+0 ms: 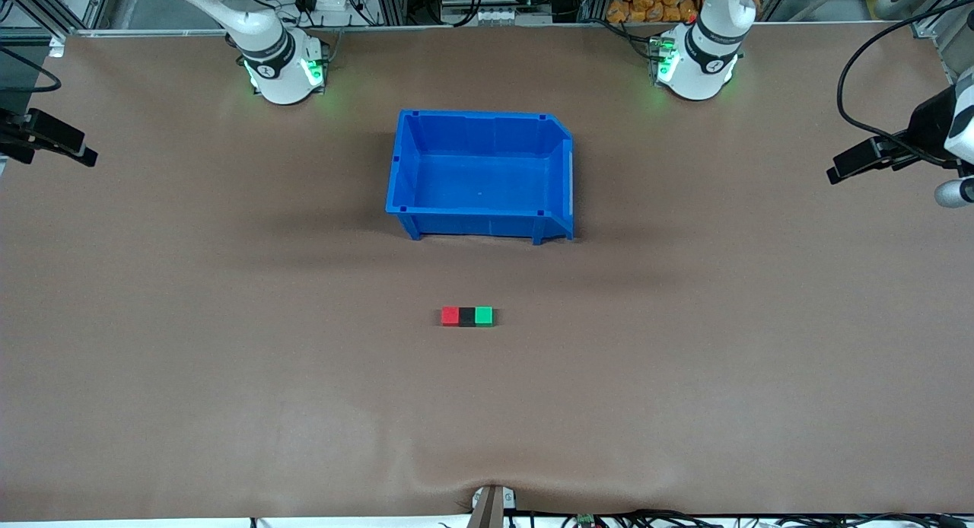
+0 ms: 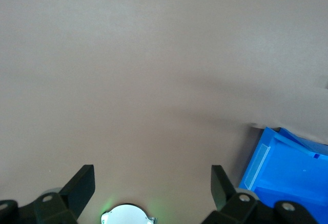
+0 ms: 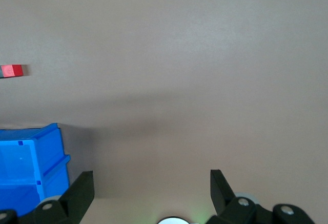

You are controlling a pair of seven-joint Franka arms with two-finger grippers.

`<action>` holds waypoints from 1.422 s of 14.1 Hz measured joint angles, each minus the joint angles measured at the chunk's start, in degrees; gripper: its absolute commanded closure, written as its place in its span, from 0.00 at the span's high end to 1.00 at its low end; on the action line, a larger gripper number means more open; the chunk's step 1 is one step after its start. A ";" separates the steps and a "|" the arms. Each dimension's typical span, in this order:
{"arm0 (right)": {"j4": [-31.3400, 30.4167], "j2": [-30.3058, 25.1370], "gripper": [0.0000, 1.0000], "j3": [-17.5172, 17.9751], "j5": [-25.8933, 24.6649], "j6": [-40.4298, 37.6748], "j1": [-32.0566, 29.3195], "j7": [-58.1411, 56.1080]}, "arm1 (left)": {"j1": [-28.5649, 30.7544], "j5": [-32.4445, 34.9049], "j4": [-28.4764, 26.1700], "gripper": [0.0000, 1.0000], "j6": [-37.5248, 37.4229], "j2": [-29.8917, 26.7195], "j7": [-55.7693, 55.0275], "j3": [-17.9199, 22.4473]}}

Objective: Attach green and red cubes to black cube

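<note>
Red cube (image 1: 450,316), black cube (image 1: 466,316) & green cube (image 1: 484,316) sit touching in a row on the bench nearer the cam than the blue bin (image 1: 405,163) — job looks done to me, w/ left hand (image 2: 152,183) & right hand (image 3: 151,185) both wide, empty, parked over bare bench at their ends.

Table (image 1: 228,376): brown matte surface with a slight ripple at the edge nearest the front camera. Resting directly on it were one blue bin (image 1: 479,224), open-topped, and nearer the camera a touching row of red cube (image 1: 450,316), black cube (image 1: 466,316) and green cube (image 1: 484,316).
</note>
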 measured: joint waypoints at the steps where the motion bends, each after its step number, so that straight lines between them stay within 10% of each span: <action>1: 0.00 0.00 1.00 0.00 -0.04 0.00 0.00 0.00 | -0.05 0.00 0.00 1.00 0.10 0.03 0.00 -0.01; 20: 0.00 0.05 1.00 0.67 -0.71 -0.81 0.74 3.12 | 0.08 2.00 1.43 1.00 -0.11 -0.23 5.77 0.10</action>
